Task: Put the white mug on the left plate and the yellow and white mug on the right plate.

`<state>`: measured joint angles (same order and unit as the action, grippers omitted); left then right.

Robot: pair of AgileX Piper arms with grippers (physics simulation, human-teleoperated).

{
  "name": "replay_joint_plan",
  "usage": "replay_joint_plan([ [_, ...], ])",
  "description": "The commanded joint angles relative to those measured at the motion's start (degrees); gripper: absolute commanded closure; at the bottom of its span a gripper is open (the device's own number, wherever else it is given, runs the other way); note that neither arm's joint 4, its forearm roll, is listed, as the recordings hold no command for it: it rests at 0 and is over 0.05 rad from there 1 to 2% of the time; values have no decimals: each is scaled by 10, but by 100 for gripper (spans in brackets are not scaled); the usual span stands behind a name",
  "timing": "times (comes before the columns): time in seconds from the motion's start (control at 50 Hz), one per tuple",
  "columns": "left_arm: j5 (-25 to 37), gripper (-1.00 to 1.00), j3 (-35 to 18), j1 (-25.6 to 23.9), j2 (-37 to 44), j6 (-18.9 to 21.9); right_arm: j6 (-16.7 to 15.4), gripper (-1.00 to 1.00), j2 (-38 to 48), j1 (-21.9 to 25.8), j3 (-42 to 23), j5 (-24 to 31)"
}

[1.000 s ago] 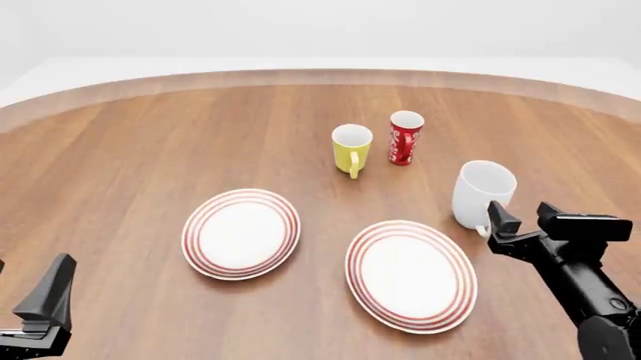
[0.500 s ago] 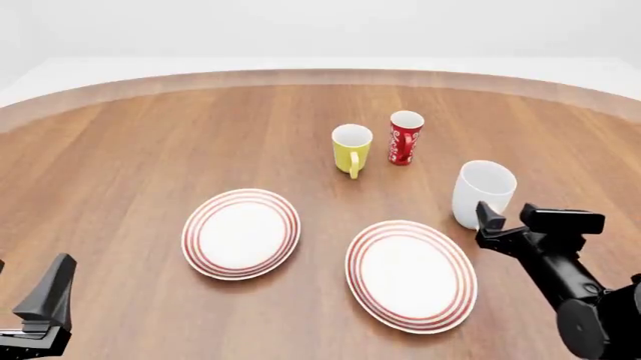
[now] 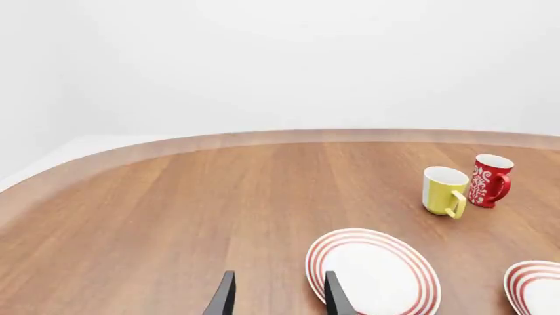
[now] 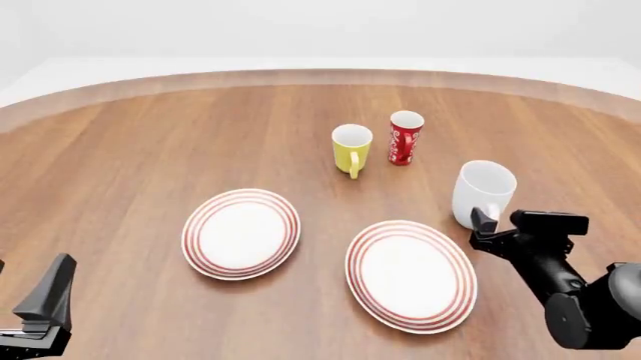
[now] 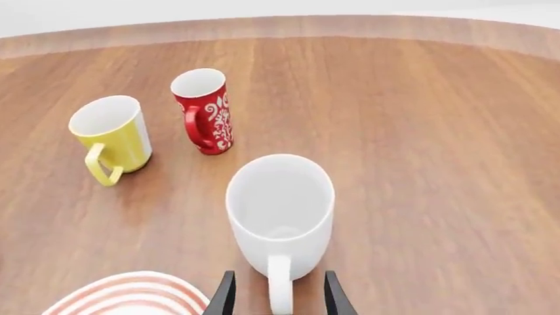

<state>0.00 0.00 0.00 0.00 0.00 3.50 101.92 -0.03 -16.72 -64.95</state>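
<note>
Red cup (image 4: 404, 137) (beside yellow mug (image 4: 350, 149)) possibly crowds grasps.

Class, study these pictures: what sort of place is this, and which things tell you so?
Probably a simulated tabletop test scene: a bare round wooden table before blank white walls, bearing only red-ringed white plates and ceramic mugs, with a black robot hand reaching in.

Matt wood table (image 4: 150, 135), seemingly ceramic white mug (image 4: 482, 193)

No words, brands or numbers can be read anywhere. The red cup (image 5: 206, 110), just right of the yellow mug, carries only white ornamental swirls, not letters; everything else is unmarked.
</note>
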Motion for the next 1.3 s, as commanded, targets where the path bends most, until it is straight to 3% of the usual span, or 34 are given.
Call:
replay_joint_plan([
  [0.02, 0, -100, 0, 0, 0, 0, 1, -100, 27, -2, -9, -6],
  [0.12, 0, -100, 0, 0, 0, 0, 8, -100, 75, 2, -29, -6],
  [0.98, 0, -100, 0, 0, 0, 0, 5, -100, 105, 8, -40, -5],
  [1.0, 0, -100, 0, 0, 0, 0, 5, 100, 105, 7, -40, -5],
  [1.3, 0, -100, 0, 0, 0, 0, 2, 100, 98, 1, -35, -7],
])
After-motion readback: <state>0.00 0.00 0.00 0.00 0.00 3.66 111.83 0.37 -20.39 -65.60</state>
